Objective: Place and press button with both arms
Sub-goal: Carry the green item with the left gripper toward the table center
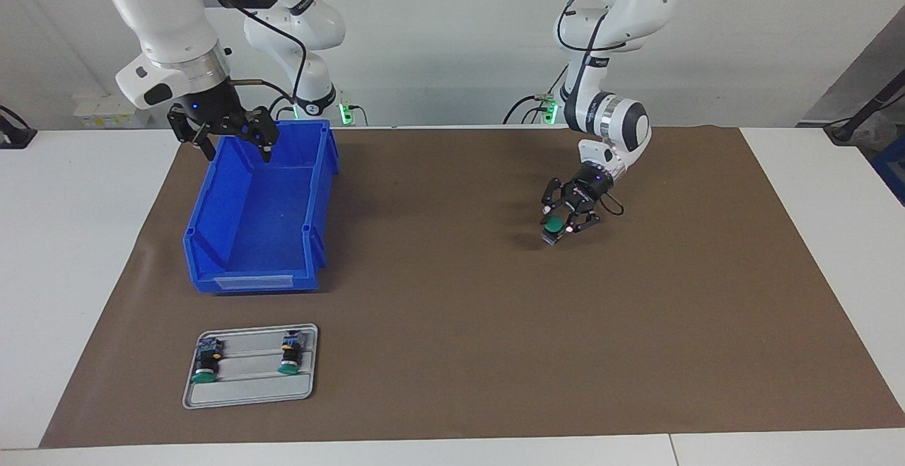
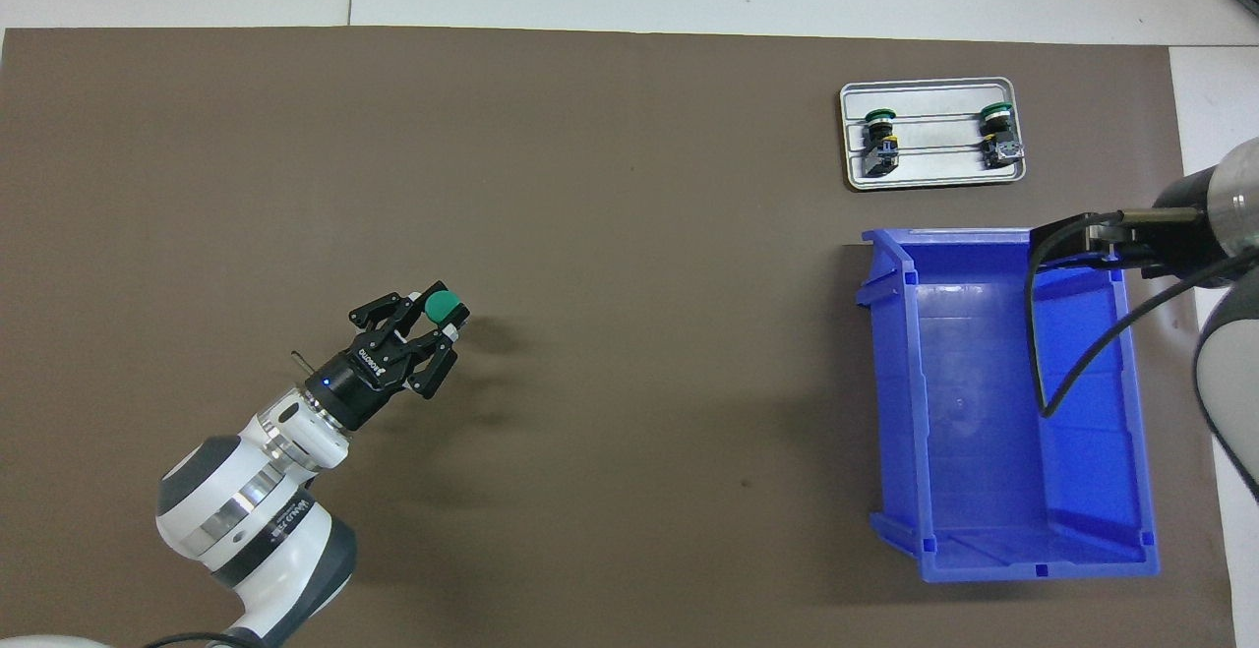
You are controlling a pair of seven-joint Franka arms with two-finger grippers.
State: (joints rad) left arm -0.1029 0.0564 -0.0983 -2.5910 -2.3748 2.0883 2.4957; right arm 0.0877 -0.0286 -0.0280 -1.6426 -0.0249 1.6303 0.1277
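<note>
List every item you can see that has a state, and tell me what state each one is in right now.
Left claw: shut on the button, up over the brown mat.
Button: held, green cap showing.
Right claw: open, holding nothing, over the blue bin.
Blue bin: upright, nothing in it.
Tray: flat on the mat, two buttons lying in it.
</note>
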